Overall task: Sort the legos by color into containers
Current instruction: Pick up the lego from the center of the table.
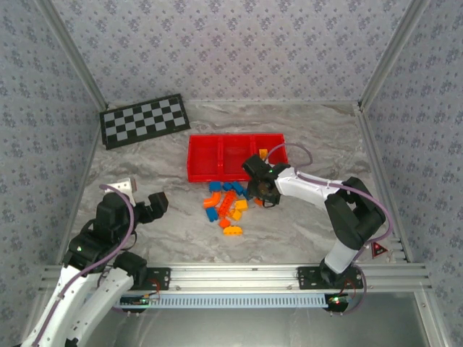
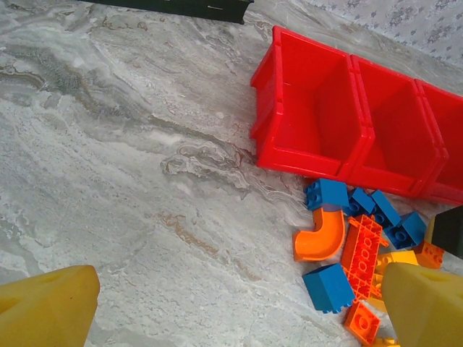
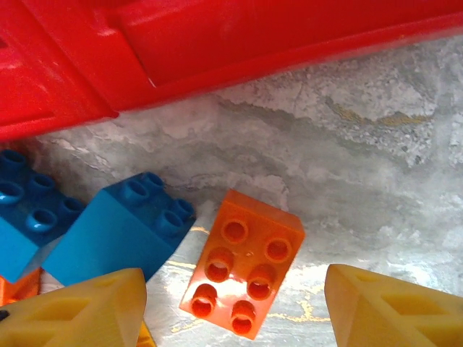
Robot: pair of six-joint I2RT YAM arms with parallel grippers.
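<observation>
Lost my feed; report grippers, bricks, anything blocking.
Right gripper open, straddling small red-orange plastic brick beside shallow red plastic tray. Left gripper open, off the loose brick pile. Blue plastic brick close beside the target.

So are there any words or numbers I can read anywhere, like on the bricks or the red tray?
No words or numbers can be read.
The red triangle sticker by the right arm's base: symbol too small to read.
The orange brick: studs show no clear letters.
The red tray: plain.

Had white links (image 1: 304,189), black joints (image 1: 354,217), purple cables (image 1: 132,214) looped alongside, and blunt yellow fingers (image 3: 383,311).
</observation>
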